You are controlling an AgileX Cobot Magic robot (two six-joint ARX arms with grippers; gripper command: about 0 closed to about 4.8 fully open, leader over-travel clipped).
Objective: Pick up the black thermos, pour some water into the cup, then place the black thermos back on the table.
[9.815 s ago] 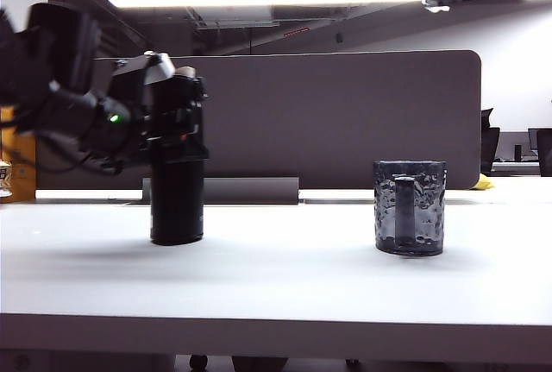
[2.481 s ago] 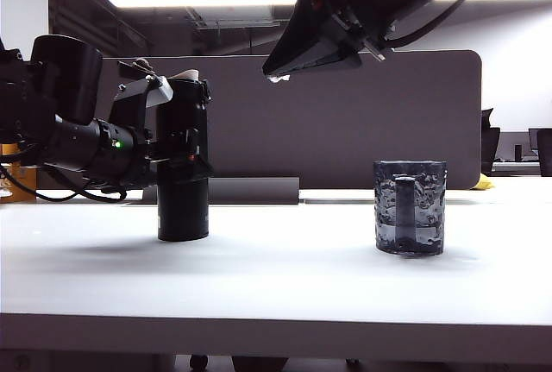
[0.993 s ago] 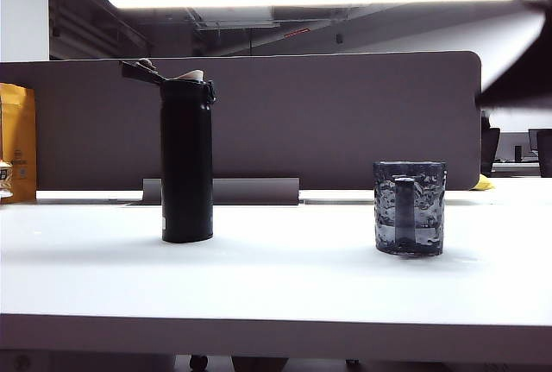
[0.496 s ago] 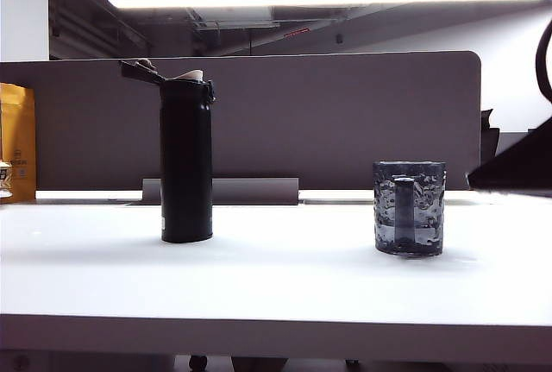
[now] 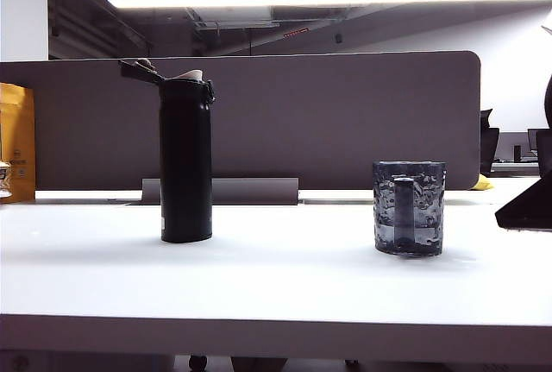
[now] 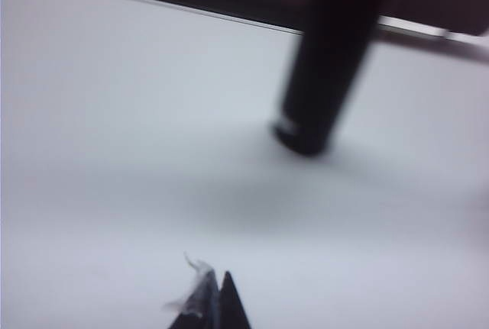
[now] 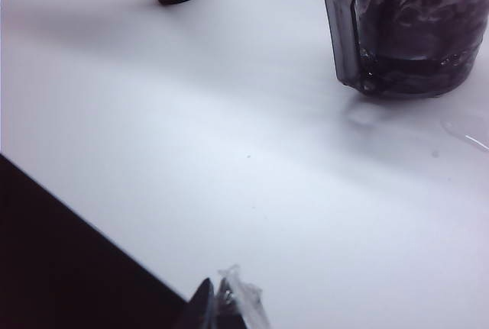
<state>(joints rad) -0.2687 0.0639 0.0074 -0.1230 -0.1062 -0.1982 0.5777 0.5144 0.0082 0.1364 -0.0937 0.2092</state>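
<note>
Left gripper (image 6: 218,302) closed, right gripper (image 7: 218,298) seemingly closed

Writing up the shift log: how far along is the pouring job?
It looks finished. The thermos stands upright on the table, apart from the cup, which holds some water. Nothing is in hand: the left tool and right tool are shut, empty. Nothing seems left.

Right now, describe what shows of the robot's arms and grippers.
Little shows. The left gripper appears as slim dark pointed fingertips with a scrap of clear, wrinkled tape or film on one. The right gripper looks alike: dark tips wrapped in clear crinkled film. In the exterior view only a black angular piece of the right arm shows.
</note>
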